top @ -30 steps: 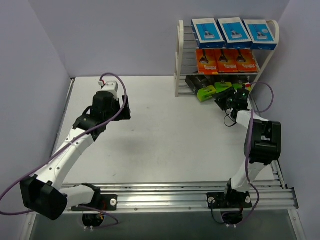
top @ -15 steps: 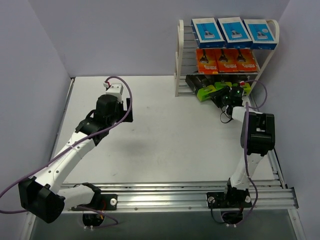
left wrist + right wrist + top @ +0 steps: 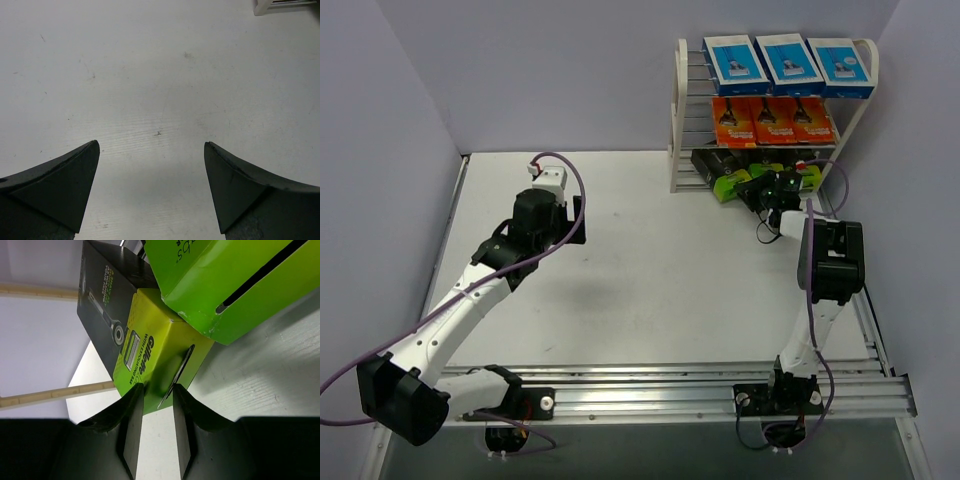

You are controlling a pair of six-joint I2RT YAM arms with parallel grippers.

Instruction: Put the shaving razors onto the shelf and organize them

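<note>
The cream-white shelf (image 3: pixel 677 110) stands at the back right. Three blue-and-white razor packs (image 3: pixel 788 62) lie on its top tier and three orange packs (image 3: pixel 772 120) on the middle tier. Black packs with lime-green ends (image 3: pixel 728 182) sit at the bottom tier. My right gripper (image 3: pixel 773 192) is at the front of that tier, part open at the lime end of one black pack (image 3: pixel 150 360), as its wrist view (image 3: pixel 157 390) shows. Another lime pack end (image 3: pixel 220 280) lies just beside it. My left gripper (image 3: pixel 565 215) is open and empty over bare table (image 3: pixel 151 147).
A lavender wall rises close behind and right of the shelf. A cream shelf foot (image 3: pixel 260 6) shows at the top right of the left wrist view. The rail (image 3: pixel 670 390) with the arm bases runs along the near edge.
My right gripper has moved slightly down and left at the shelf's bottom tier with the black-and-lime pack. The left arm has barely moved.
</note>
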